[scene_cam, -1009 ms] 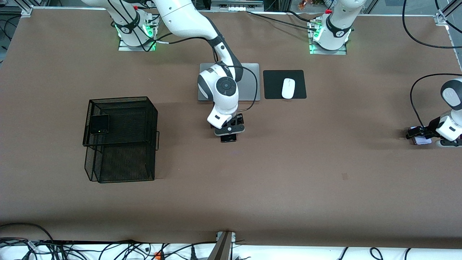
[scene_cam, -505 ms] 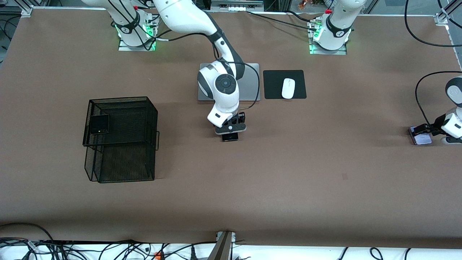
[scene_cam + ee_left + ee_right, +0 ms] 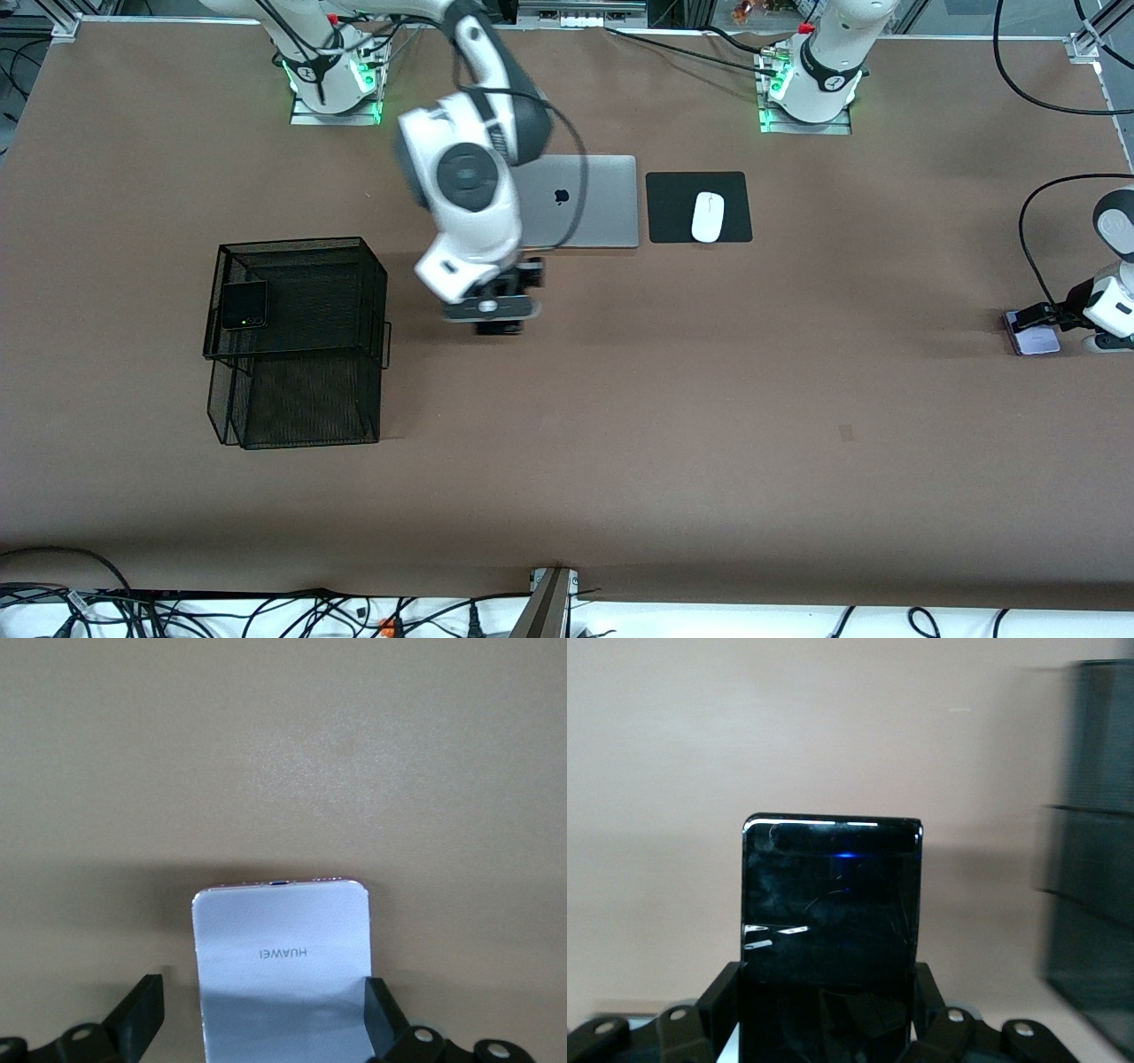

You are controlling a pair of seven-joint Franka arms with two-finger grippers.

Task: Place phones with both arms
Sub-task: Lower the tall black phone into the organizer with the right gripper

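Now, operator, you see right gripper (image 3: 496, 321) clamped on glossy black slab phone (image 3: 830, 921), flat rectangle with rounded corners sticking out past fingertips, raised over brown table (image 3: 620, 425) beside black wire-mesh basket (image 3: 297, 341); wrist bent downward. Left gripper (image 3: 1032, 326) low at table edge, jaws wide, matte lavender-white squarish phone (image 3: 282, 966) lying between them. Flip phone (image 3: 244, 305) on basket's upper tier.

High front view; two close wrist views
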